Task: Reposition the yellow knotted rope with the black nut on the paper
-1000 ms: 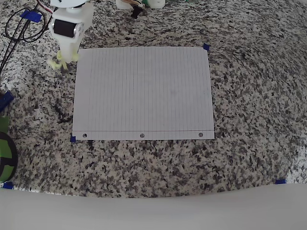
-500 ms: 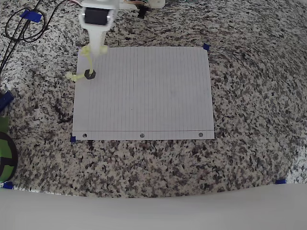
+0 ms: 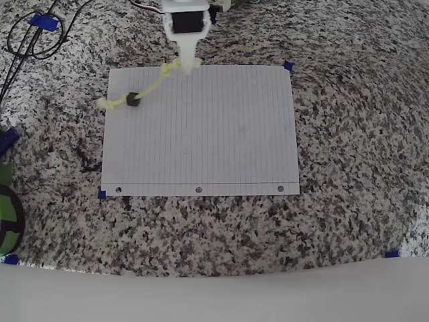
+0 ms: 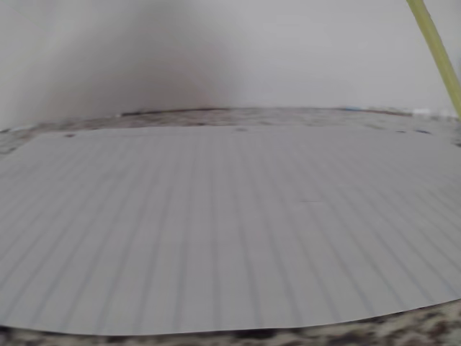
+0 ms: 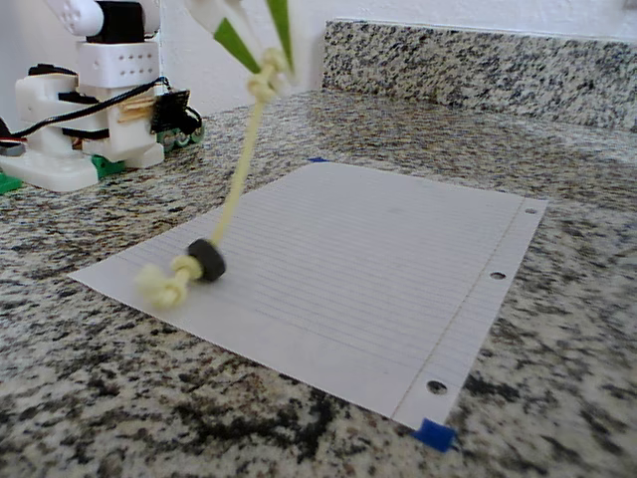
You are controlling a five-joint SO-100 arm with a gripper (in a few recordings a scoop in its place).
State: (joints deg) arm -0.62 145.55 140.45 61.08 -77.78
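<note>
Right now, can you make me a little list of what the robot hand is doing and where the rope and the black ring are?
hand: the hand is pinched on the top knot of the yellow knotted rope, up above the paper's edge
rope: slants down from the hand to the paper
black nut: the black nut sits threaded on the rope, resting on the paper near its corner
loose end: the last knot lies at the paper's edge, just past the nut
paper: flat on the granite counter, blue tape at the corners
</note>
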